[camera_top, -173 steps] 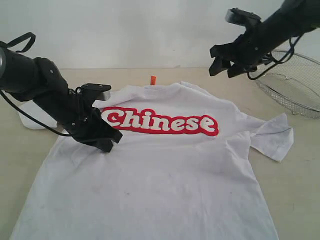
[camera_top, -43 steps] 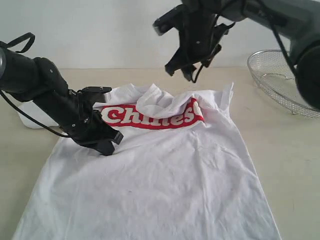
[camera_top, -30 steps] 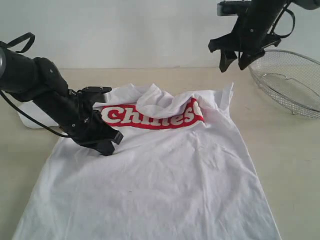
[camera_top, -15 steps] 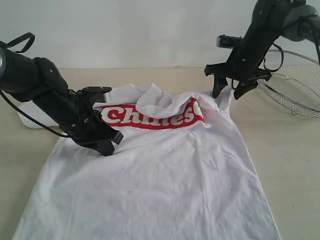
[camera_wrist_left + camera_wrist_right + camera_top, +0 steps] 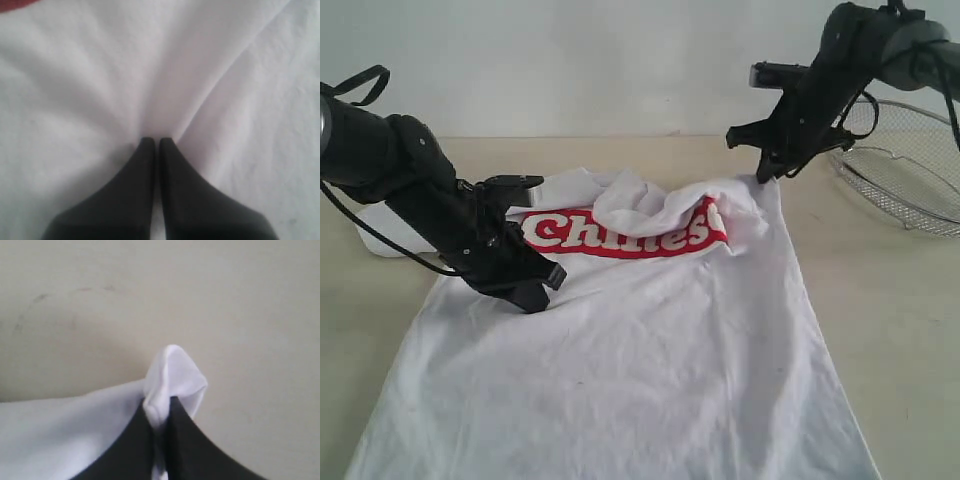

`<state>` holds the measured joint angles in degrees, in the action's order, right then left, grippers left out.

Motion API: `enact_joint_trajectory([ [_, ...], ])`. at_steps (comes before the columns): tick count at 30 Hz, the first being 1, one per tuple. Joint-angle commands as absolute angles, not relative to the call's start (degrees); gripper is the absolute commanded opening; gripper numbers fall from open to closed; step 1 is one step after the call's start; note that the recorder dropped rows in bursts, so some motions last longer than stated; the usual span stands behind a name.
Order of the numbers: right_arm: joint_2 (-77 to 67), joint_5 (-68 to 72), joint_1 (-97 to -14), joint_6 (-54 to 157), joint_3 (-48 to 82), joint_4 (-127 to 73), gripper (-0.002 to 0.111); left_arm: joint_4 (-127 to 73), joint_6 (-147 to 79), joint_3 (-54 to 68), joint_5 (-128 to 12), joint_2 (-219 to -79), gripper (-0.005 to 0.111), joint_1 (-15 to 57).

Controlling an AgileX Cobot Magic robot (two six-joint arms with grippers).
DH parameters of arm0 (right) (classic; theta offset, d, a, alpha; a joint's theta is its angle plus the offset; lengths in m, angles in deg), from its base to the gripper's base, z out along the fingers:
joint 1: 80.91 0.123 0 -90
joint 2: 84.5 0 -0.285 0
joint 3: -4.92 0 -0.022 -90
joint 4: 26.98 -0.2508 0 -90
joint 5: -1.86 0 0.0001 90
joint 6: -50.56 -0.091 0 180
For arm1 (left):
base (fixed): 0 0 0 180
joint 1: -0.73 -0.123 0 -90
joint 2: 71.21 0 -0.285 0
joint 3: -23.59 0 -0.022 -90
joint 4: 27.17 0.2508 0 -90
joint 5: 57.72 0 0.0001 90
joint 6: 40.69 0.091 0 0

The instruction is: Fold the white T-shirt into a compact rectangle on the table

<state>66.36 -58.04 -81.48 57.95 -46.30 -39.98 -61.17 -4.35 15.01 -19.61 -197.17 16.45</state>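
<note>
1. Exterior view: the right gripper (image 5: 766, 172) hung with its jaws apart over the raised far corner of the white T-shirt (image 5: 650, 340) half a second ago. Now it has dropped onto that corner and its jaws have come together on it. I take this as the start of the next fold, the corner gripped but not yet carried anywhere. The left gripper (image 5: 534, 291) has not moved; it presses on the shirt below the start of the red lettering. The shirt lies spread on the table (image 5: 890, 300), its far right side already turned in over the end of the lettering. The wire basket (image 5: 910, 170) stands apart to the right.

2. Left wrist view: the left gripper (image 5: 156, 142) has its jaws together. Creases in the white T-shirt (image 5: 75, 75) run into the tips, so it seems to nip a thin fold.

3. Right wrist view: the right gripper (image 5: 160, 409) is clamped on a small doubled peak of the white T-shirt (image 5: 176, 371), which pokes out past the tips over the bare table (image 5: 150, 290).
</note>
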Motion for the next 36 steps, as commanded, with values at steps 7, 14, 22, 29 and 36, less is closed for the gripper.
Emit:
enact_joint_trajectory([
  [7, 55.20, -61.32, -81.43, 65.77, -46.48, -35.61, 0.000, -61.23, -4.65, 15.05, -18.80, -197.62, 0.005, 16.60],
  [14, 54.30, -68.10, -81.33, 72.51, -45.50, -40.47, 0.000, -61.23, -4.65, 15.05, -18.92, -197.62, 0.005, 16.60],
  [22, 51.76, -68.10, -77.41, 76.26, -37.55, -46.76, 0.000, -61.23, -4.65, 15.05, -18.82, -197.62, 0.005, 16.60],
  [29, 51.67, -68.10, -72.06, 76.26, -25.81, -44.41, 0.000, -61.23, -4.65, 15.05, -18.69, -197.62, 0.005, 16.60],
  [36, 51.17, -68.10, -63.52, 78.75, -11.65, -44.44, 0.000, -61.23, -4.65, 15.05, -18.69, -197.62, 0.005, 16.60],
])
